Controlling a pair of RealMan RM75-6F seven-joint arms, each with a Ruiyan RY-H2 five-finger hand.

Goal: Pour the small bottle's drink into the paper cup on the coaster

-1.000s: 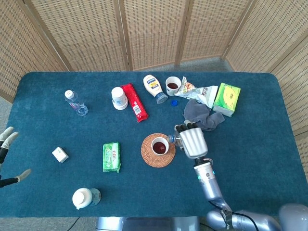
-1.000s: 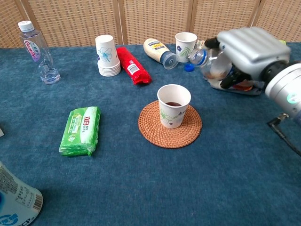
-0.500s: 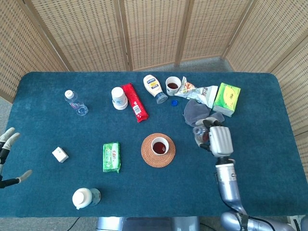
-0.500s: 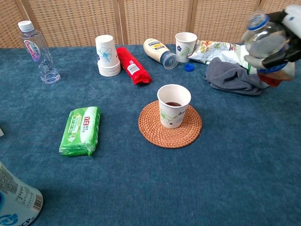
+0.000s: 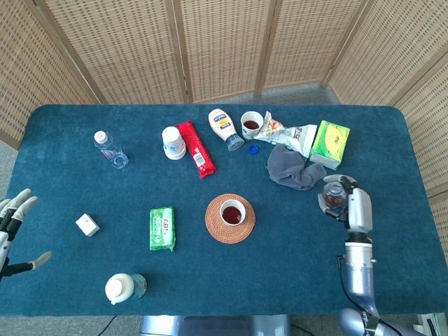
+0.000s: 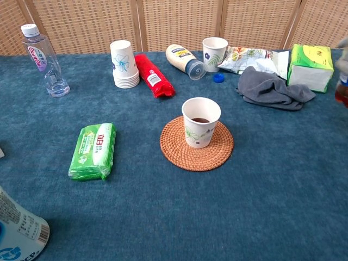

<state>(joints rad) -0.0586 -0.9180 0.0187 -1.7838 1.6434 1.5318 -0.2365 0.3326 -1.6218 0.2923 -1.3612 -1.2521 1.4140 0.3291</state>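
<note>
right of the coaster: small bottle in the right hand, cup sitting with drink in it

out to the right of the coaster (image 5: 229, 219), well apart from it, the small bottle (image 5: 334, 198) sits upright in the right hand (image 5: 352, 208), which is wrapped around it. cap's off, and you can see a bit of dark reddish drink in the bottom. in the chest view only a blurry sliver of it shows at the right edge, so the head view is the one to go by.

the paper cup (image 6: 200, 122) stands upright in the middle of the coaster with dark drink inside. the coaster itself is a round woven one on the blue table (image 5: 392, 245).

working outward from the coaster: a grey cloth (image 6: 273, 87) is bunched up behind and to the right, with a snack bag (image 6: 247, 56) just behind that and a green box (image 6: 311, 66) off to the cloth's right. straight behind the coaster there's a second paper cup (image 6: 215, 54) with dark liquid in it, a blue cap (image 6: 218, 78) just in front of that cup, and a mayo bottle (image 6: 186, 60) lying on its side. behind and left: a red packet (image 6: 154, 75) and a stack of paper cups (image 6: 124, 64), touching or nearly so. a green wipes pack (image 6: 93, 150) lies left of the coaster, a water bottle (image 6: 44, 61) stands far back left.

the left hand (image 5: 15, 224) is way off to the left of the coaster at the table edge, holding nothing, fingers spread.
</note>
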